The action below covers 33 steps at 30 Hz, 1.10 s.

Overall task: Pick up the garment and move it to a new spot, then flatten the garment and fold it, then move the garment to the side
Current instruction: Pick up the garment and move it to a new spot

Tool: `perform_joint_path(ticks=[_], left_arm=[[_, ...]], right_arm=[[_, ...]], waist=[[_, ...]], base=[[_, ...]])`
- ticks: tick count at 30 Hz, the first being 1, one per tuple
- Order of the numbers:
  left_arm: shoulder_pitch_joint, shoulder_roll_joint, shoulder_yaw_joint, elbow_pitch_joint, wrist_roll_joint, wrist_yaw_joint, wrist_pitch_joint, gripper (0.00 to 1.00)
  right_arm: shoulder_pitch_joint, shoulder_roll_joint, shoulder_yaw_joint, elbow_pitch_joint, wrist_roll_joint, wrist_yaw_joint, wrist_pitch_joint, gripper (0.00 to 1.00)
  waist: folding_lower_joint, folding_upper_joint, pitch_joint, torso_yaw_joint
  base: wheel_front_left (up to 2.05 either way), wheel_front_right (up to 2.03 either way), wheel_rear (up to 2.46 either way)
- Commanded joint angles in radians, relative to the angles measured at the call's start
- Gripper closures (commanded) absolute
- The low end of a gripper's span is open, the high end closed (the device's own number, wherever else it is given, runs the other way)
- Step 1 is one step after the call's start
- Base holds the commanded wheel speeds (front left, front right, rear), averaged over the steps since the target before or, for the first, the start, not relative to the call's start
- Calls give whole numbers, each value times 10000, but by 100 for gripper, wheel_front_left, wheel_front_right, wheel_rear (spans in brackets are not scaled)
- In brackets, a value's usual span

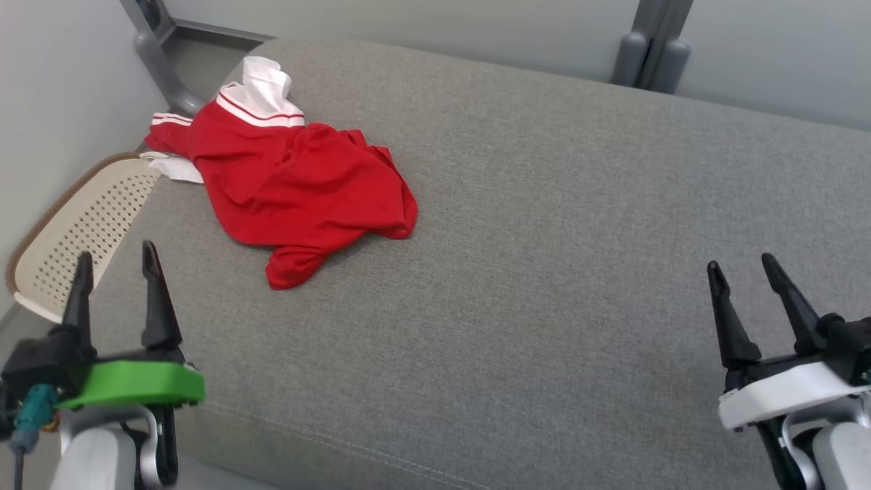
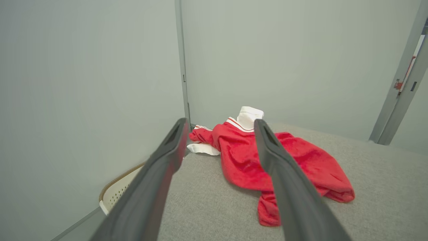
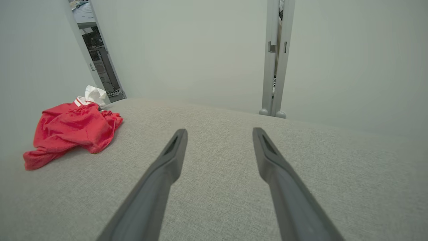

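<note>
I see the red garment (image 1: 299,184) lying crumpled on the grey cushion (image 1: 544,238), ahead of my left gripper (image 1: 116,253) and a little to its right, well apart from the tips. Its white collar end points away from me. The left jaws stand wide with nothing between them. In the left wrist view the garment (image 2: 240,157) lies beyond the fingers, partly behind the right-hand one. My right gripper (image 1: 740,263) hovers over bare cushion, jaws wide and empty, with the garment (image 3: 70,130) far off to its left. A cream perforated piece (image 1: 81,224) sits just beyond the left gripper, beside the cushion's edge, near the garment's striped sleeve.
</note>
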State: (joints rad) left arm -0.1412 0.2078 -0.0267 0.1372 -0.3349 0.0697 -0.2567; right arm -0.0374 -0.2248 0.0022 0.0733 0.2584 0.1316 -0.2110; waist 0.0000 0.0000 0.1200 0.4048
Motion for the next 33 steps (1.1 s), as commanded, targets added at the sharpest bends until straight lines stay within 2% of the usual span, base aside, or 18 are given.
perform_joint_path(ticks=[1,7,15,24,33], left_arm=[[-562,48,50,70,-109,-75,-36,0],[-3048,318,286,687,-239,-224,-41,0],[-5626,709,417,2123,-530,-454,256,0],[-7495,942,520,4581,-996,-734,943,0],[-8312,1101,392,7380,-1284,-1012,2011,0]], right_arm=[[-192,-191,-194,-179,-40,-19,68,0],[-469,-902,-1016,-1137,-69,-19,403,0],[-346,-1180,-2044,-2129,-29,-19,580,0],[-418,-1352,-2731,-2899,45,-19,802,0],[-532,-1418,-2854,-3243,7,-19,951,0]], waist=[[0,0,832,-747],[0,0,2377,-1895],[0,0,3652,-2750],[0,0,4630,-2961],[0,0,5025,-2972]], base=[[0,0,0],[0,0,0],[0,0,0],[0,0,0],[0,0,0]])
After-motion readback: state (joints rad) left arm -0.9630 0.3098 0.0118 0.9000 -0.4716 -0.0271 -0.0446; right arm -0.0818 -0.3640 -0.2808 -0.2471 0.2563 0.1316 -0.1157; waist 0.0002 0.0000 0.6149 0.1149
